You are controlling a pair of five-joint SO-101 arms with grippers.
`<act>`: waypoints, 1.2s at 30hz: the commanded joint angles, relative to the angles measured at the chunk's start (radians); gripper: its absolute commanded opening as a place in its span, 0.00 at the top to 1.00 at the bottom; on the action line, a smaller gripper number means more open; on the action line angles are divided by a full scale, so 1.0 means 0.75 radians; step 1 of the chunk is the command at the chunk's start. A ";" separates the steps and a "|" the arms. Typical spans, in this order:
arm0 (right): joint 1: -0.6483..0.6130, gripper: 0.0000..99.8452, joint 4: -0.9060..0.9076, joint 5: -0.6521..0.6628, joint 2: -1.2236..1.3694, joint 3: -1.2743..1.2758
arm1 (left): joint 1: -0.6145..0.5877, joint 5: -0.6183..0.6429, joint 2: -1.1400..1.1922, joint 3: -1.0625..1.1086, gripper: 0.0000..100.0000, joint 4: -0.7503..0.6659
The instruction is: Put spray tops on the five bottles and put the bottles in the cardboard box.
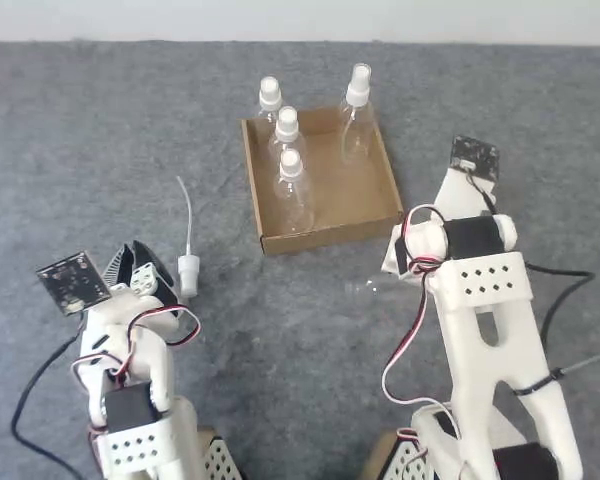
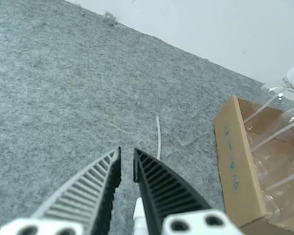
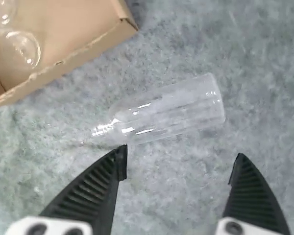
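Four clear bottles with white spray tops stand at the cardboard box, and whether the rear left one is inside or just behind I cannot tell. A fifth clear bottle without a top lies on its side on the grey carpet just in front of the box. My right gripper hangs open above it, the bottle lying crosswise ahead of the fingertips. A loose spray top with a long thin tube lies on the carpet left of the box. My left gripper sits right beside it, shut with only a slit between the fingers.
Grey carpet covers the whole table. The box's near wall stands close behind the lying bottle. Open carpet stretches to the left of the loose top and between the two arms. Cables trail from both arm bases.
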 commanded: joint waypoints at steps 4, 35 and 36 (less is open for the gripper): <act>0.005 0.71 -0.013 0.403 -0.062 -0.016 | -0.002 -0.010 -0.016 -0.015 0.96 -0.020; -0.152 0.71 -0.005 1.725 -0.046 0.084 | 0.000 -0.010 -0.016 -0.015 0.96 -0.020; -0.169 0.71 0.003 1.749 -0.046 0.108 | 0.000 -0.010 -0.016 -0.015 0.96 -0.020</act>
